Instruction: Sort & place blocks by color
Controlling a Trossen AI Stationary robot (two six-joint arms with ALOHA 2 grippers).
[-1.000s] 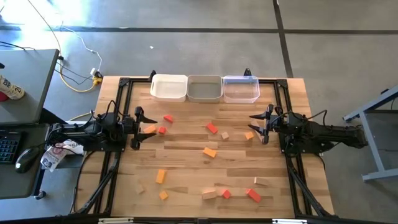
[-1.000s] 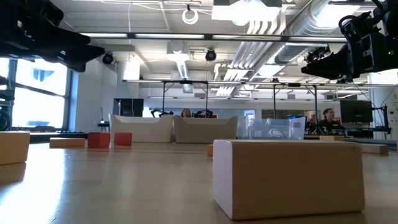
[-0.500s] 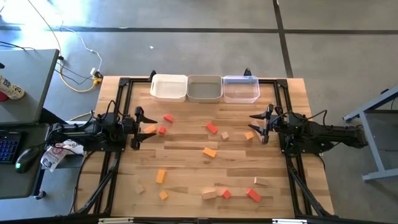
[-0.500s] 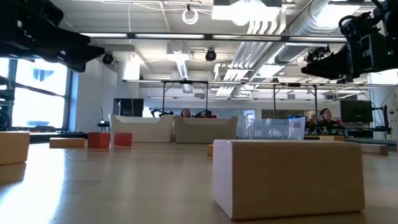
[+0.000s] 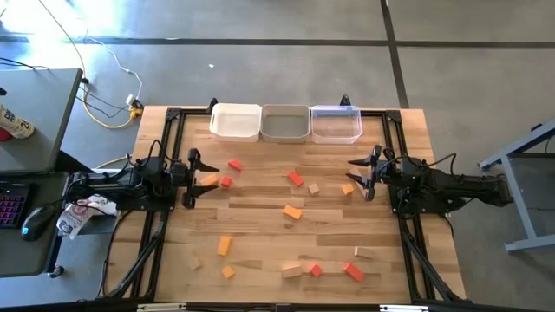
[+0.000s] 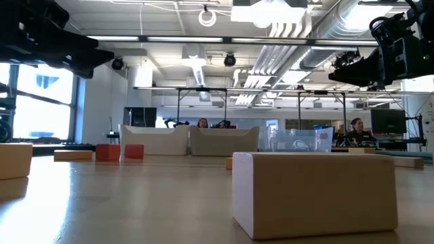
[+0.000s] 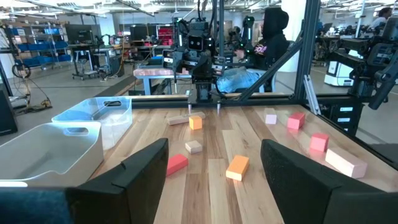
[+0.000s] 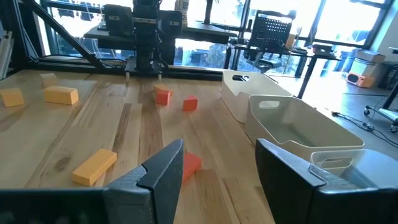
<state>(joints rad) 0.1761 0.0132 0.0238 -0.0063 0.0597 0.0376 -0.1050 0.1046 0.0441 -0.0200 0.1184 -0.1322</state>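
Observation:
Small red, orange and pale wood blocks lie flat, scattered over the table (image 5: 260, 227). My left gripper (image 5: 192, 178) hovers open near the left edge, beside an orange block (image 5: 208, 180) and a red block (image 5: 226, 181). My right gripper (image 5: 362, 178) hovers open near the right edge, beside an orange block (image 5: 347, 188). The left wrist view shows a red block (image 7: 176, 164) and an orange block (image 7: 237, 167) ahead of my left gripper (image 7: 214, 180). Ahead of my right gripper (image 8: 217, 180) lie a red block (image 8: 188, 163) and an orange bar (image 8: 94, 166).
Three bins stand in a row at the far edge: white (image 5: 236, 121), grey (image 5: 285, 123), clear (image 5: 336, 124). A pale block (image 6: 312, 193) sits close to the low camera. A black frame (image 5: 169, 208) runs along the table's sides. People show in the room beyond the table.

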